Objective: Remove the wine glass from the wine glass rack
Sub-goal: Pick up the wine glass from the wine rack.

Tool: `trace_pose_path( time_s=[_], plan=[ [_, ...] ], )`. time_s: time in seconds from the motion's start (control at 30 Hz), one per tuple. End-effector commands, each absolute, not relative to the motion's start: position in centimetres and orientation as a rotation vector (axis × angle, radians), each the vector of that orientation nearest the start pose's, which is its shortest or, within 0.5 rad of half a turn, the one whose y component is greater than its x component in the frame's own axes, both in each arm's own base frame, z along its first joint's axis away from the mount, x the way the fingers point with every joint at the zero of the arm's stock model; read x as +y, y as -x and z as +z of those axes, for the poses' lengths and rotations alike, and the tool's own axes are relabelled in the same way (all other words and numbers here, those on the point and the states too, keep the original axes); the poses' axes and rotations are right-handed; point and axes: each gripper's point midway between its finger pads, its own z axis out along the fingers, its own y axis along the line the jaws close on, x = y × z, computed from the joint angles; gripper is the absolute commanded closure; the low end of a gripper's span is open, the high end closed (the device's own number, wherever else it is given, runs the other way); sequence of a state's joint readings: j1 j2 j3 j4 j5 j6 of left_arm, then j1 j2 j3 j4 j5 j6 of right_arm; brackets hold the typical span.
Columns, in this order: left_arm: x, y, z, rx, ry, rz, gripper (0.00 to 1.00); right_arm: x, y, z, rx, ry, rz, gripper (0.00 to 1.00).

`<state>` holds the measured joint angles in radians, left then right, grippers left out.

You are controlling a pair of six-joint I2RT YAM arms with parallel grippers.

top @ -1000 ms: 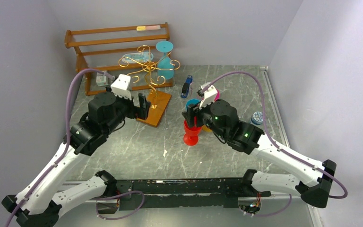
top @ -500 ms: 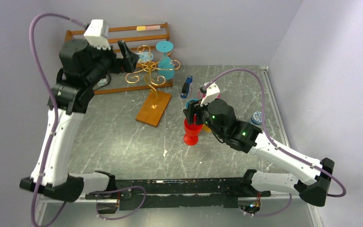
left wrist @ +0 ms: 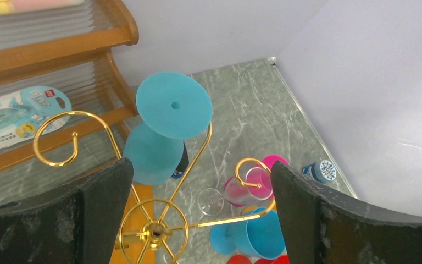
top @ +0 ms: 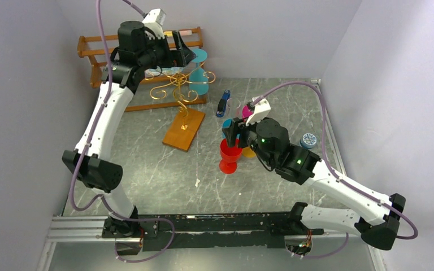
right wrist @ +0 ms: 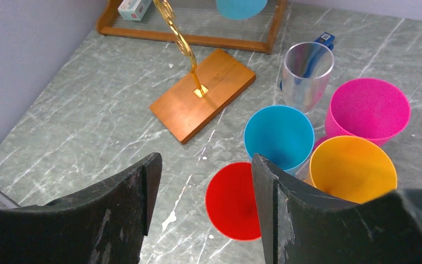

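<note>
The top camera overlooked the table (top: pixel 147 169) from high at its near edge. Both wrist cameras faced down, closer, sharing the wine glass rack (right wrist: pixel 220 77) and cups (right wrist: pixel 278 136).

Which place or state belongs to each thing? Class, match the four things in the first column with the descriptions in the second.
Column one
1. teal wine glass
2. red glass
3. left gripper
4. wine glass rack

Column two
A. open, raised beside the top of the rack
B. gold wire on a flat wooden base
C. hanging foot-up from a curled arm
D. standing mouth-up on the table

Pairs: 1-C, 2-D, 3-A, 4-B
</note>
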<state>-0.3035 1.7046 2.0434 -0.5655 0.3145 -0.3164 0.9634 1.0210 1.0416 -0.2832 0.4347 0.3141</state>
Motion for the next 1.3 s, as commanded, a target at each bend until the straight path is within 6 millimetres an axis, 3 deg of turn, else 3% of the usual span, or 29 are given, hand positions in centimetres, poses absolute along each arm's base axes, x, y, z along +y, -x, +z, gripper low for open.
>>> trace_pose_path(
  time_s=[0.0, 0.1, 0.17, 0.37, 0.57, 0.87, 1.27],
  plan=[
    [-22.2, -46.1, 43.9, 1.756, -0.201, -0.808, 0.0, 24.0, -24.9, 30.8, 1.804, 0.252, 0.497, 0.35],
    [-22.8, -47.4, 42.7, 1.772, -0.19, -0.822, 0.0, 23.8, -24.8, 30.9, 1.8, 0.25, 0.493, 0.35],
    [-23.1, -47.9, 41.9, 1.785, -0.184, -0.828, 0.1, 23.7, -24.8, 31.0, 1.798, 0.253, 0.492, 0.35],
    [-23.2, -49.0, 40.7, 1.79, -0.163, -0.824, 0.13, 23.8, -24.7, 31.0, 1.801, 0.252, 0.497, 0.35],
    [-23.1, -50.2, 39.1, 1.832, -0.134, -0.793, 0.23, 24.0, -24.7, 31.0, 1.801, 0.264, 0.502, 0.35],
    [-23.1, -51.1, 37.0, 1.862, -0.09, -0.777, 0.23, 24.0, -24.7, 31.1, 1.797, 0.271, 0.499, 0.35],
    [-23.8, -52.3, 35.0, 1.901, -0.044, -0.821, 0.38, 23.5, -24.6, 31.3, 1.781, 0.248, 0.506, 0.34]
  ],
)
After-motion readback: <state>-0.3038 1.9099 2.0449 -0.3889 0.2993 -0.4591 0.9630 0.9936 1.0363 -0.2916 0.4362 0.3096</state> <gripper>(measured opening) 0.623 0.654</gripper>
